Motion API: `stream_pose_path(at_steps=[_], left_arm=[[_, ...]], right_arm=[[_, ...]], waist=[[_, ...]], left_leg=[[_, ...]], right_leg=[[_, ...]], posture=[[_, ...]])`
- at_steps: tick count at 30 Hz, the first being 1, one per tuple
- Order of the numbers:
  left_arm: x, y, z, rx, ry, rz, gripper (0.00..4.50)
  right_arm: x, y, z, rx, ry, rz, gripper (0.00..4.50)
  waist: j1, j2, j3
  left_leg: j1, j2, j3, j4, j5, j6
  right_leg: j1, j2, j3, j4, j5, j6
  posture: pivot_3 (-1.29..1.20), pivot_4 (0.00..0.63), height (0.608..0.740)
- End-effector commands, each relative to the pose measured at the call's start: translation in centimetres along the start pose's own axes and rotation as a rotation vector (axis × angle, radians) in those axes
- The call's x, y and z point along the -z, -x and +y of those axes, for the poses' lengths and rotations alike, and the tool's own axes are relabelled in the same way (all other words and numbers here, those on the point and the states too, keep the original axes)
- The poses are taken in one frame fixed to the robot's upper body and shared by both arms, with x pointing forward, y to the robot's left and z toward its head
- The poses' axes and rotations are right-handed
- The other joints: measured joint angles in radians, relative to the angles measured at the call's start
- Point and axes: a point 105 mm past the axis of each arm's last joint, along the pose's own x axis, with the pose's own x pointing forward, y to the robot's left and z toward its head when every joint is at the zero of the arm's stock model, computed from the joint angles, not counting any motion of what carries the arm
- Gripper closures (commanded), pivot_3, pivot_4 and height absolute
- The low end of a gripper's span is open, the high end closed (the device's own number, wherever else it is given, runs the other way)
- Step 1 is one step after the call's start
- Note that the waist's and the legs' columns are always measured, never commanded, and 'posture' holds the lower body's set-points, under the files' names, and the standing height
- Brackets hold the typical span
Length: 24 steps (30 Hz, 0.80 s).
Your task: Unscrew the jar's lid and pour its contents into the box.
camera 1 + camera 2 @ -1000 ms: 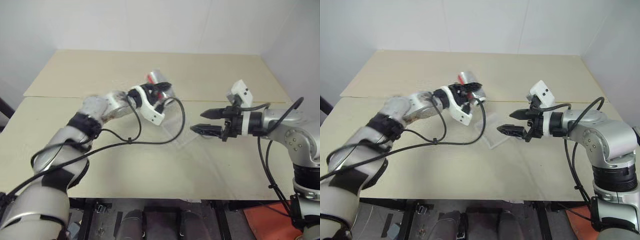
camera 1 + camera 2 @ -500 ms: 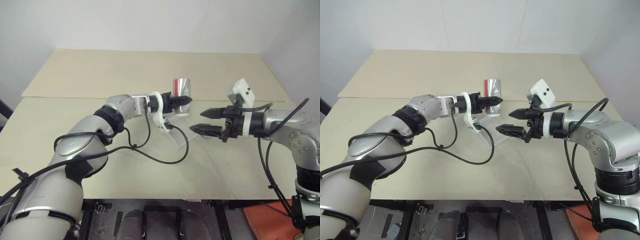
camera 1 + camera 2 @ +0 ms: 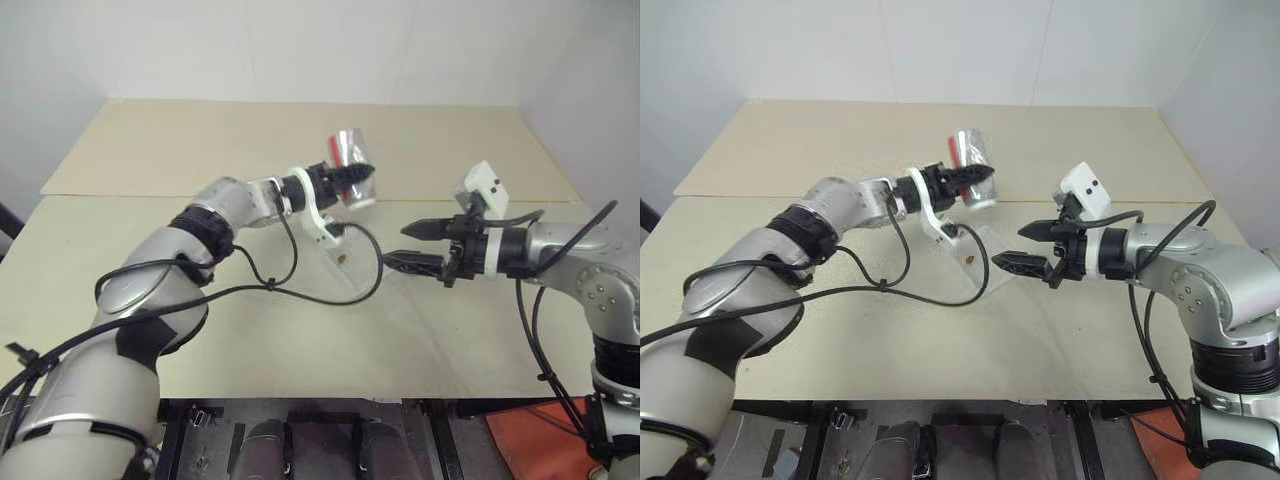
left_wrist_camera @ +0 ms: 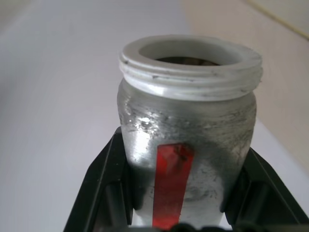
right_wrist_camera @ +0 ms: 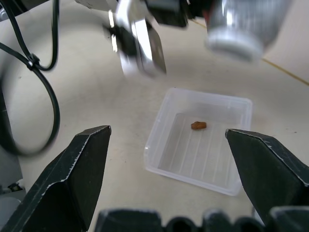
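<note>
Lidless jar (image 4: 186, 145) tipped mouth-down in the air above the box (image 5: 199, 145), clamped in left gripper (image 3: 350, 178), one brown bit (image 5: 198, 125) lay in box on table (image 3: 200, 300), right gripper (image 3: 415, 247) beside box, spread wide, empty.

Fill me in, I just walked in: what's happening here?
The robot's left gripper holds an uncapped jar tilted above a clear box on the table. One small brown bit already lies in the box. The right gripper hangs beside the box, fingers open and empty.
</note>
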Motion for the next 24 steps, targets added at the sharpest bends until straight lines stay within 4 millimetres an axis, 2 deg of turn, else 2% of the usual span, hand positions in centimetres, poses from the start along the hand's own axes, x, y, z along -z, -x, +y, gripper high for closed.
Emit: stream_pose_path(at_steps=[1, 2, 5, 8, 10, 13, 16, 19, 24], left_arm=[[2.8, 1.7, 1.3, -0.085, 0.544, 0.145, 2.59], [3.1, 2.0, 1.2, -0.084, 0.641, 0.164, 2.59], [4.0, 4.2, 0.3, -0.083, 1.076, 0.218, 2.59], [4.1, 6.1, 0.2, -0.111, 1.342, 0.235, 2.59], [3.7, 8.0, -0.7, -0.11, 1.472, 0.244, 2.59], [2.6, 9.8, -2.1, -0.094, 1.543, 0.26, 2.59], [1.7, 10.7, -3.9, -0.11, 1.556, 0.296, 2.59], [1.0, 11.0, -4.9, -0.147, 1.565, 0.29, 2.59], [1.0, 10.5, -6.7, -0.178, 1.555, 0.338, 2.59]], right_arm=[[-1.4, 0.8, -0.3, 0.038, 0.061, -0.08, 0.04], [-1.4, 0.8, -0.3, 0.038, 0.064, -0.084, 0.04], [-1.5, 1.0, -0.3, 0.036, 0.098, -0.103, 0.04], [-1.6, 1.2, -0.5, 0.051, 0.12, -0.111, 0.04], [-1.7, 1.3, -0.7, 0.064, 0.131, -0.117, 0.04], [-1.7, 1.4, -0.9, 0.072, 0.142, -0.119, 0.04], [-1.3, 1.4, -0.9, 0.059, 0.155, -0.103, 0.04], [-0.8, 1.3, -0.7, 0.044, 0.189, -0.066, 0.04], [-0.7, 1.3, -0.9, 0.04, 0.202, -0.057, 0.04]], waist=[[-0.005, 0.0, 0.0], [-0.006, 0.0, 0.0], [-0.007, 0.0, 0.0], [-0.008, 0.0, 0.0], [-0.009, 0.0, 0.0], [-0.012, 0.0, 0.0], [-0.008, 0.0, 0.0], [0.002, 0.0, 0.0], [0.006, 0.0, 0.0]], left_leg=[[0.0, 0.001, 0.0, 0.0, 0.001, -0.001], [0.0, 0.0, 0.0, 0.001, 0.001, -0.001], [-0.001, 0.0, -0.001, 0.004, 0.001, -0.001], [-0.001, -0.001, -0.003, 0.005, 0.0, 0.0], [-0.001, -0.001, -0.004, 0.005, 0.0, 0.001], [0.002, -0.001, -0.004, 0.005, 0.0, 0.001], [0.003, -0.001, -0.005, 0.005, 0.0, 0.0], [0.003, -0.002, -0.005, 0.006, 0.0, 0.0], [0.005, -0.003, -0.005, 0.006, 0.0, 0.0]], right_leg=[[0.0, 0.0, -0.001, 0.0, 0.0, 0.0], [0.0, 0.0, -0.001, 0.001, 0.0, 0.0], [0.001, 0.0, -0.001, 0.001, 0.0, 0.0], [0.003, 0.0, -0.002, 0.0, 0.0, 0.001], [0.003, 0.0, -0.001, 0.001, 0.0, 0.001], [0.005, 0.001, -0.001, 0.001, 0.0, 0.001], [0.006, 0.001, 0.0, 0.0, 0.0, 0.001], [0.006, 0.001, 0.0, -0.001, 0.0, 0.001], [0.007, 0.001, 0.0, -0.001, 0.001, 0.0]], posture=[[0.0, 0.15, 0.74], [0.0, 0.15, 0.74], [0.0, 0.15, 0.74], [0.0, 0.15, 0.74], [0.0, 0.15, 0.74], [0.0, 0.15, 0.74], [0.0, 0.15, 0.74], [0.0, 0.15, 0.74], [0.0, 0.15, 0.74]])
